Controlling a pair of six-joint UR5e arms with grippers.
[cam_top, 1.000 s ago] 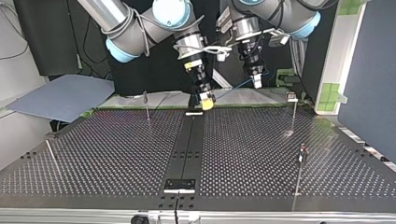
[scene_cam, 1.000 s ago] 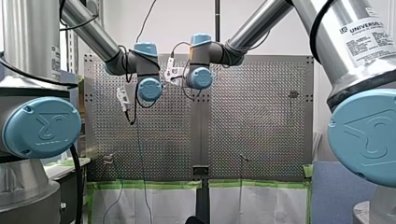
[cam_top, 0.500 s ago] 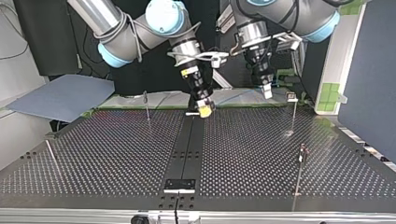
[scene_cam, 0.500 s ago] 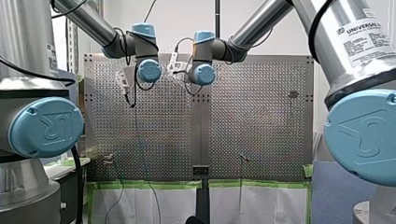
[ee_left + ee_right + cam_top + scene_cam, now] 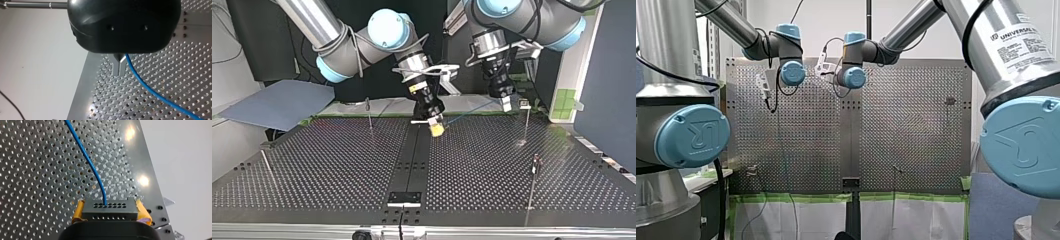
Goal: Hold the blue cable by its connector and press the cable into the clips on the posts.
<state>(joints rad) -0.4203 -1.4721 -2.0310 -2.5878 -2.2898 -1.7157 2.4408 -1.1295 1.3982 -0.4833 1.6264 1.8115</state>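
You're in a robotics lab: a perforated metal table [image 5: 337,165] with thin posts [image 5: 527,122], green tape [image 5: 801,198], and robot arms [image 5: 691,135] at the front view's 9 and 3 o'clock.

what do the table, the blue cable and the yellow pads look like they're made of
The table: metal, likely steel or aluminium; bright glare on a perforated sheet.
The cable: smooth plastic or rubber jacket; even blue, curves gently.
The pads: probably rubber or tape, matte; edges look wrinkled and torn.
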